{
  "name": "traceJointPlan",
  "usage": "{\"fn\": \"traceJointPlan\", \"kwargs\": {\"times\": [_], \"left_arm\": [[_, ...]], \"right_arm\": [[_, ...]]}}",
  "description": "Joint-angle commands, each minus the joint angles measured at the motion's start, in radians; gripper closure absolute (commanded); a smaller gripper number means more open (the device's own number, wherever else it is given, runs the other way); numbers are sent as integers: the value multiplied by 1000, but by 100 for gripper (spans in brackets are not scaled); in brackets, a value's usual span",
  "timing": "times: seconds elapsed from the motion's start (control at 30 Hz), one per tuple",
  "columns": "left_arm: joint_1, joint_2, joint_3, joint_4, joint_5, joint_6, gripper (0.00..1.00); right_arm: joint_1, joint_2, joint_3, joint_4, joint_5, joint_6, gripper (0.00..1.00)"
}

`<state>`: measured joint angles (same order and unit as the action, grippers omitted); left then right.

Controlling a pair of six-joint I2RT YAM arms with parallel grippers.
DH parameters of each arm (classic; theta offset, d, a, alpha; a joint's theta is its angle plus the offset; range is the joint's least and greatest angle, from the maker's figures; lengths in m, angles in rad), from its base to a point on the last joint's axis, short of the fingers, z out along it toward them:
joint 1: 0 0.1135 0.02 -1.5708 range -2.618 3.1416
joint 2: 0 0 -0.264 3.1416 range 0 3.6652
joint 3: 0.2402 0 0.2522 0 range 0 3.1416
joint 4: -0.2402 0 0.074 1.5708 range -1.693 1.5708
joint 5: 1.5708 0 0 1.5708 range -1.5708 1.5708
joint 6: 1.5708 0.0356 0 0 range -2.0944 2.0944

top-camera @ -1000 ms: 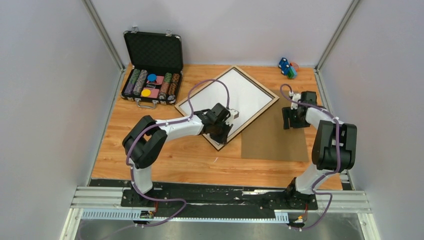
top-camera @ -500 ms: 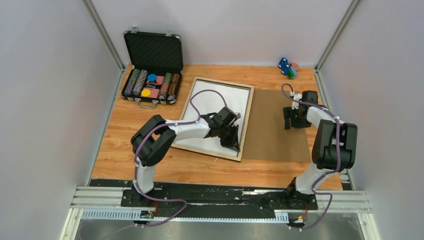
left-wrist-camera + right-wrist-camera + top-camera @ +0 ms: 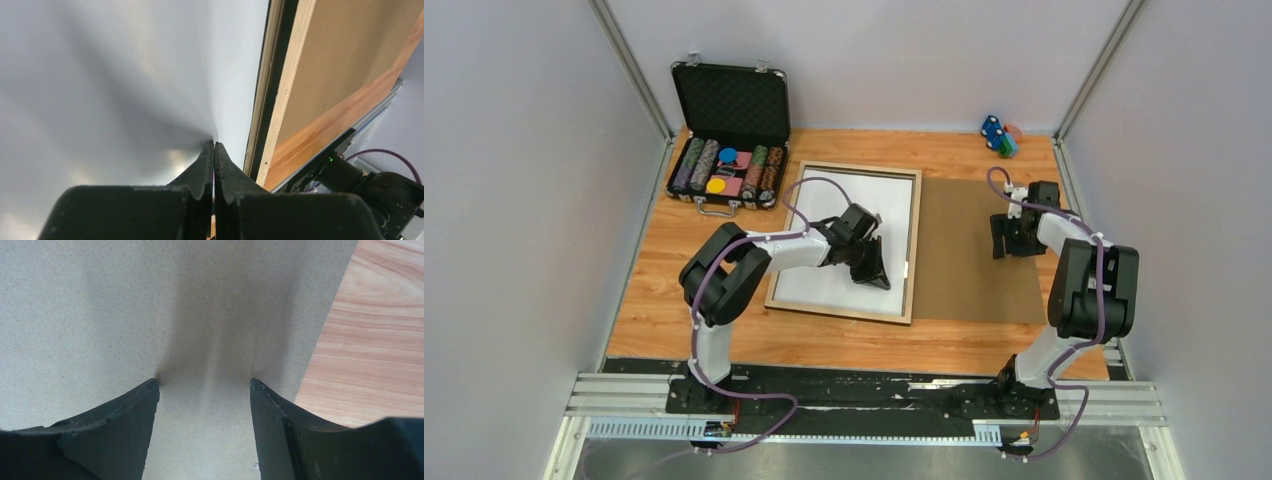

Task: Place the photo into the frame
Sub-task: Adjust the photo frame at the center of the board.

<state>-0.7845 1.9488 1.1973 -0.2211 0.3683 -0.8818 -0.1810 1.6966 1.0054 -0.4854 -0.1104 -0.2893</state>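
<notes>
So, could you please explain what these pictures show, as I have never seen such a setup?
These are two robot arms, left and right, bolted to the near edge of a wooden table. The wide picture comes from a fixed camera above and behind them; the other two come from small cameras on each wrist, looking along that arm's jaws. On the table lie a picture frame with a white sheet in it, a brown board to its right, an open black case of chips at the far left and some small toys at the far right. The left jaws are shut, tips pressed on the white sheet near the frame's right rim; they grip nothing I can see. The right jaws stand open, empty, tips down at the brown board.
</notes>
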Motion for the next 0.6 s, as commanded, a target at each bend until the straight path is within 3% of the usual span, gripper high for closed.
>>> {"fn": "traceJointPlan", "kwargs": {"times": [0.0, 0.13, 0.2, 0.27, 0.37, 0.43, 0.57], "left_arm": [[29, -48, -7, 54, 11, -4, 100], [30, -71, 21, 51, 30, 47, 100], [32, -88, 36, 38, 21, 96, 95], [39, -106, 47, 35, 19, 144, 81], [75, -130, 70, 13, 18, 237, 47], [106, -145, 92, -33, 4, 298, 30], [159, -185, 122, -93, -38, 427, 8]], "right_arm": [[0, 25, 5, -54, -40, 21, 35], [3, -11, 12, -58, -92, 29, 34], [14, -47, 22, -65, -131, 40, 32], [39, -84, 38, -68, -160, 63, 28], [97, -118, 82, -70, -195, 108, 18], [143, -117, 121, -63, -227, 136, 17], [253, -62, 207, -20, -277, 209, 19]]}}
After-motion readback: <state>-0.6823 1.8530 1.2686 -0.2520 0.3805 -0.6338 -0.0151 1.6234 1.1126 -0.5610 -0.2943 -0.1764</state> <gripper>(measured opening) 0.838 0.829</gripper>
